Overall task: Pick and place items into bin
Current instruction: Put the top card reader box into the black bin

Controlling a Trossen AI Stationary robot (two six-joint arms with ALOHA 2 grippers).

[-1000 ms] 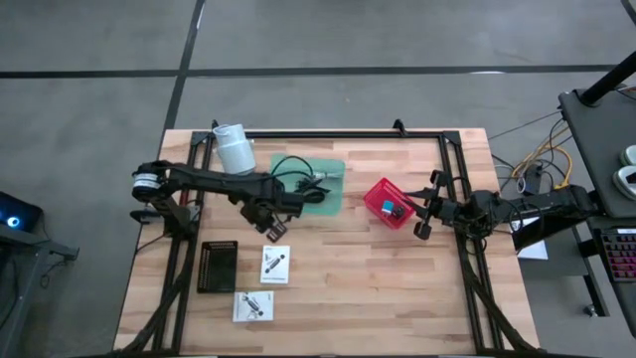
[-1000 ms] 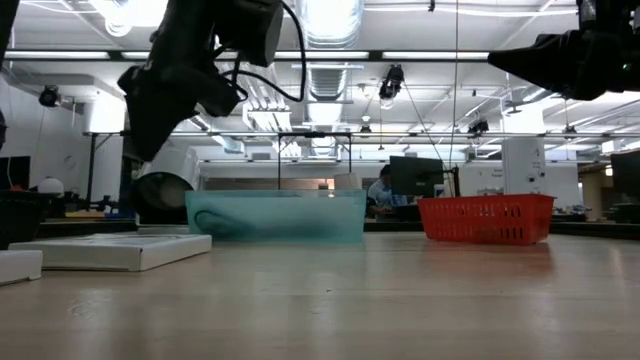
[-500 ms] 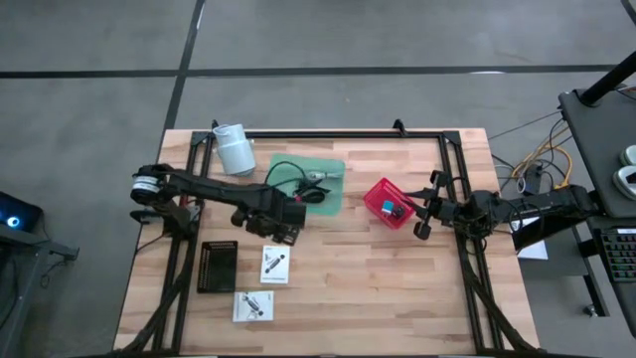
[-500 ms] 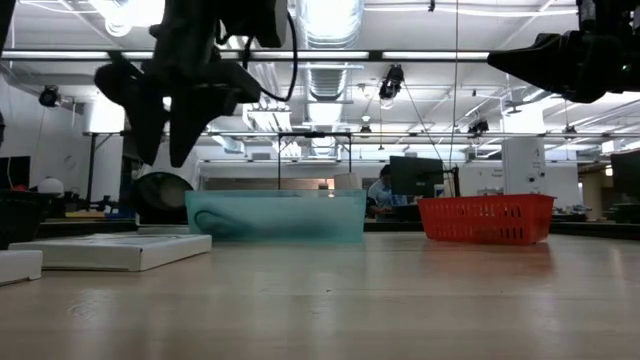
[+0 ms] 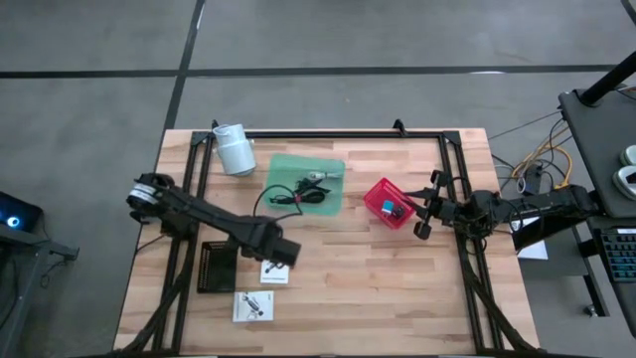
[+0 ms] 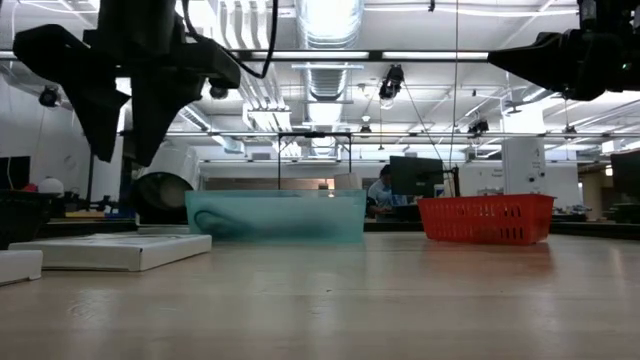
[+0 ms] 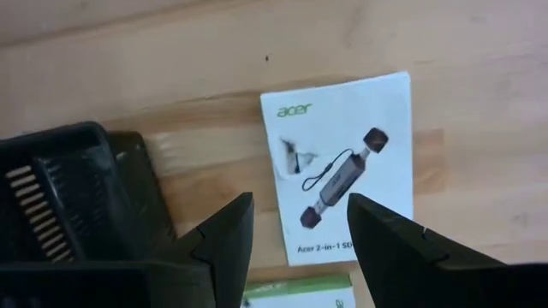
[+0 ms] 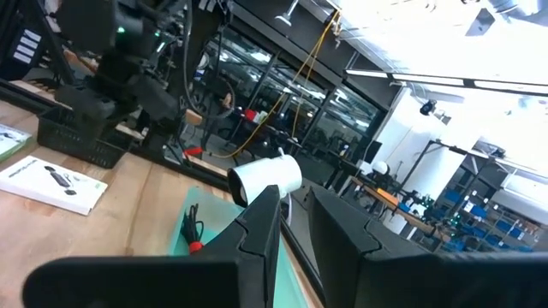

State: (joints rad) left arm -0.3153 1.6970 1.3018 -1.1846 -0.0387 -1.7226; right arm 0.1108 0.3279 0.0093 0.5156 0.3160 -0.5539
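The left gripper [image 5: 282, 251] hangs above the upper of two white printed packets [image 5: 275, 267] on the front-left part of the table [image 5: 397, 288], its fingers [image 7: 229, 231] spread apart with nothing between them; in the left wrist view the packet [image 7: 342, 175] lies flat on the wood straight ahead, printed with a small dark adapter on a cord, and the gap between the fingers frames its lower edge. A black tray [image 5: 217, 267] sits just beside that packet on the side nearer the table's left edge, and the second packet [image 5: 253, 306] lies nearer the front edge, close to the first but apart from it. Toward the back of the table, a green bin [image 5: 306, 184] holds a coil of black cables [image 5: 288, 194] with a small silver piece near its far rim. A white roll [image 5: 235, 151] lies on its side near the back-left corner, just beside the green bin. A red basket [image 5: 391, 203] stands right of centre with a small blue object inside. The right gripper [image 5: 425, 206] waits just beside the red basket on the side toward the table's right edge, its fingers [image 8: 257, 231] slightly parted and holding nothing.
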